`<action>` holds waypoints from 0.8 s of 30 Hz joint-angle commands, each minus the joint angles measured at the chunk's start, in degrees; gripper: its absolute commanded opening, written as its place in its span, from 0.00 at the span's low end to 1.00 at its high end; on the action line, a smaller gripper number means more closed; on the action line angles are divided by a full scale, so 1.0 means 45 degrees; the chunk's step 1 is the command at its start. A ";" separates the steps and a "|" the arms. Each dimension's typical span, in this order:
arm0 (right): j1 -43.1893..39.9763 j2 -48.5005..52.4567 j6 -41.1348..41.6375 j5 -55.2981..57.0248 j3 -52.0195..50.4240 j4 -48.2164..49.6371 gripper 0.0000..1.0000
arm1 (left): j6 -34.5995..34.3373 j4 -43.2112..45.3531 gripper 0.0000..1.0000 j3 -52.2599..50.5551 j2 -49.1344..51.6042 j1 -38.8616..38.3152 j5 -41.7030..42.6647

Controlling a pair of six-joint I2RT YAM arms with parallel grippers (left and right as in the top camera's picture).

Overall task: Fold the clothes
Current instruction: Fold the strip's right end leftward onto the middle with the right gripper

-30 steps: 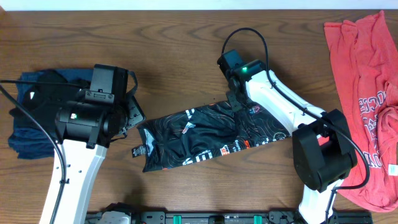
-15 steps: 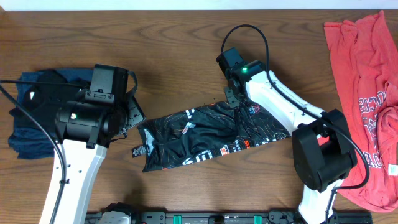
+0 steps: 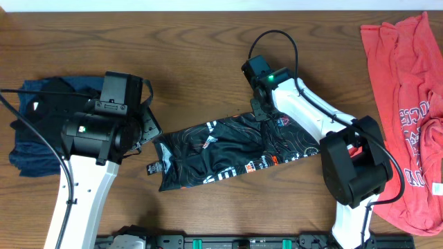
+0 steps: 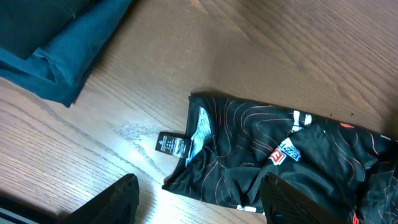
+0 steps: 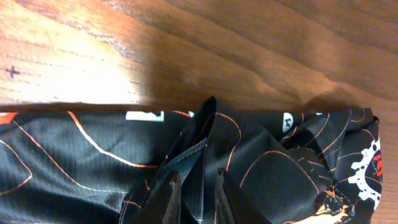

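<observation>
Your overhead camera looks straight down from high up, taking in the whole table; your left wrist camera looks down at a slant from nearer, onto the tagged end of the black shirt with the blue garment at its upper left; your right wrist camera sits very close over the shirt's upper edge; all three views share that shirt.

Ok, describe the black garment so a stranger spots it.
On the brown wooden table, look at the centre: a black sports shirt lies in a slanted strip. Its thin wavy lines set it apart from the dark blue cloth and coral-red T-shirt.
</observation>
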 commanded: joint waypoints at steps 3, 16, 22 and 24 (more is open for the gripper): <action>-0.0044 0.0117 0.0189 -0.0049 -0.0097 -0.0092 0.02 | 0.0219 -0.0087 0.65 0.0034 -0.0029 0.0063 -0.0248; 0.1171 0.0107 -0.2793 -0.3453 -0.0092 0.0257 0.01 | 0.0219 -0.0126 0.65 0.0034 -0.0029 0.0063 -0.0248; 0.1744 0.0107 -0.3075 -0.3463 -0.0092 0.0151 0.05 | 0.0219 -0.0126 0.64 0.0034 -0.0029 0.0063 -0.0248; 0.1734 0.0107 -0.3065 -0.3463 -0.0087 0.0131 0.11 | 0.0219 -0.0126 0.64 0.0034 -0.0029 0.0063 -0.0248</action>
